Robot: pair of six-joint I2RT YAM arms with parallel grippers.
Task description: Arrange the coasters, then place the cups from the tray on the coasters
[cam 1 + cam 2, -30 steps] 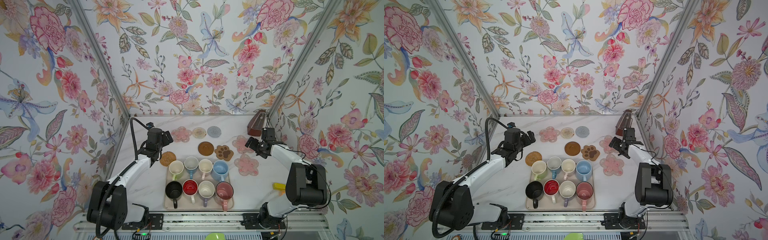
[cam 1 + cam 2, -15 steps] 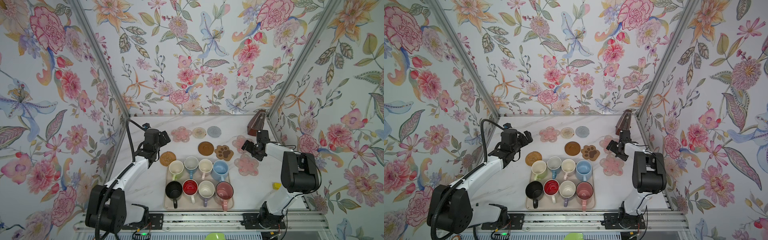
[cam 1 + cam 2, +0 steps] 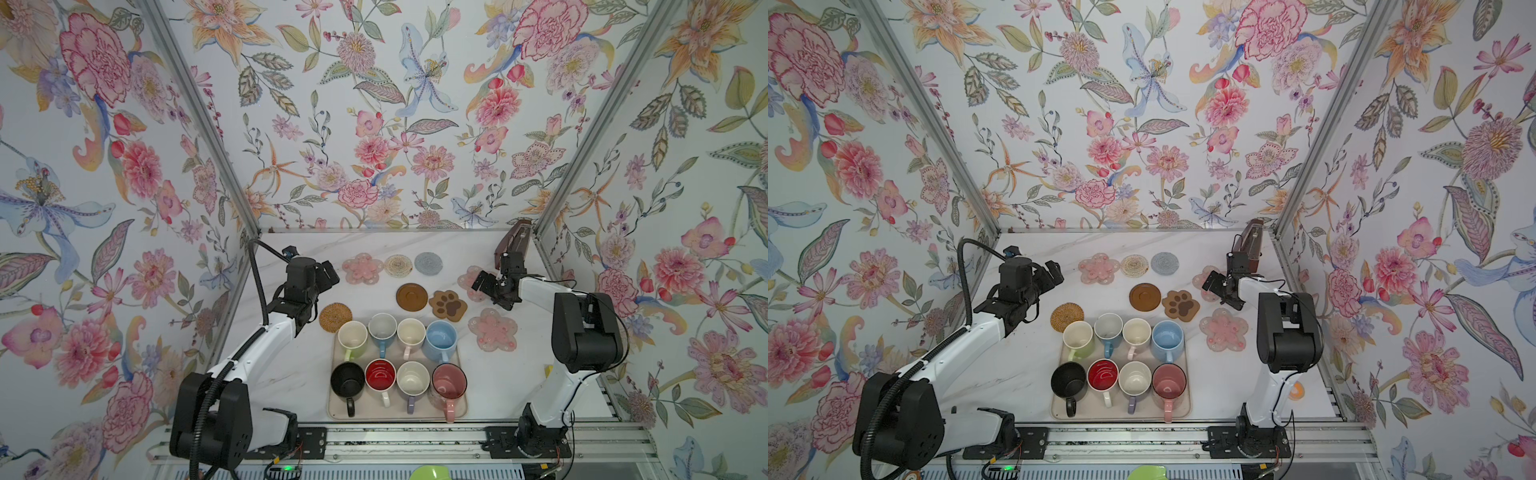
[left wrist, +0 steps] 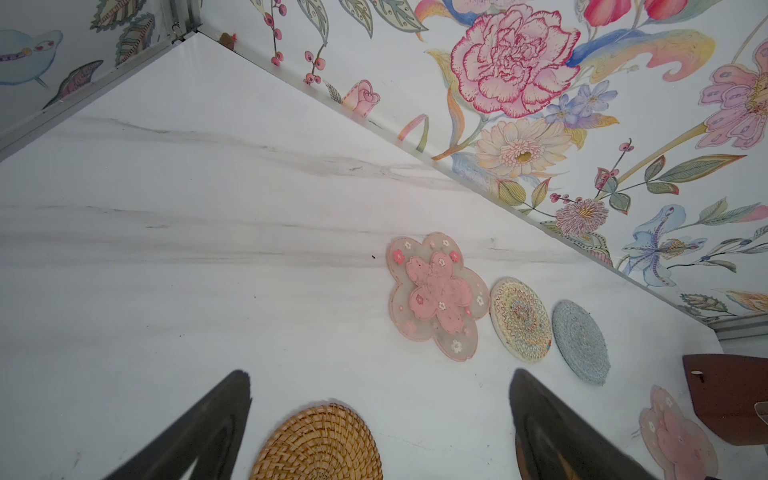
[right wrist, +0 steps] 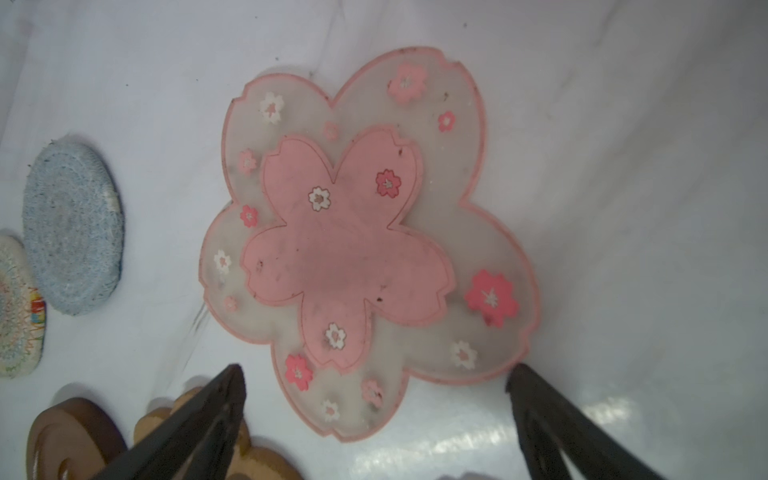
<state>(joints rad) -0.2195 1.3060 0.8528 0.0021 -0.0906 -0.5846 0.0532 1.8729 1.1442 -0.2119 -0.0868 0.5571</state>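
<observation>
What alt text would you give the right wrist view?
A translucent pink flower coaster lies flat on the white table, just ahead of the open, empty right claw. A grey-blue woven coaster, brown disc and paw coaster show at the edge.

Eight mugs (image 3: 381,376) on the tray (image 3: 370,411), coasters (image 3: 398,266) behind.
Two rows of four up front; three coasters line the back, two just behind the tray, one at its left, two to the right.
</observation>
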